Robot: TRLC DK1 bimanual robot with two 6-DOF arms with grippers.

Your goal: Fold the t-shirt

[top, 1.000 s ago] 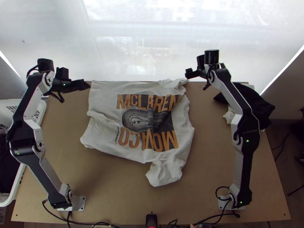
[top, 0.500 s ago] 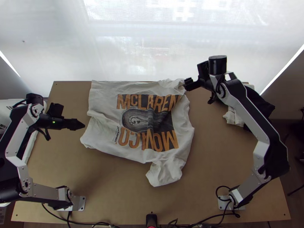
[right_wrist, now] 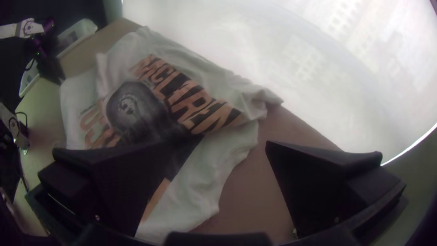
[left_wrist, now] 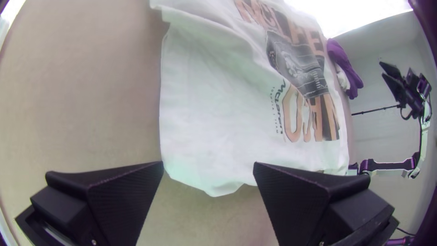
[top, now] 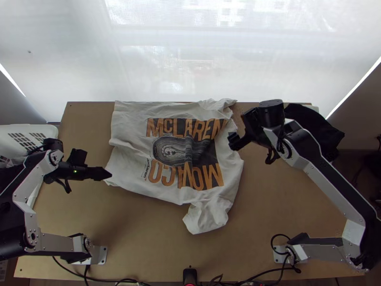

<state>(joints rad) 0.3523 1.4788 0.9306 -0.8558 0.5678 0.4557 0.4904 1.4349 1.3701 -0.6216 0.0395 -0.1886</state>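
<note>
I am bringing my left gripper (top: 108, 174) nearer the table's near edge than in the earlier top views; it is now pointing at the near left corner of the T-shirt (top: 128, 167). My right gripper (top: 233, 141) is also moving nearward, from the far edge to the shirt's right side. I am keeping both pairs of fingers spread, pinching nothing. The shirt is lying unchanged on the table (top: 143, 238), spread print-up and wrinkled, one sleeve (top: 207, 219) pointing nearward.
</note>
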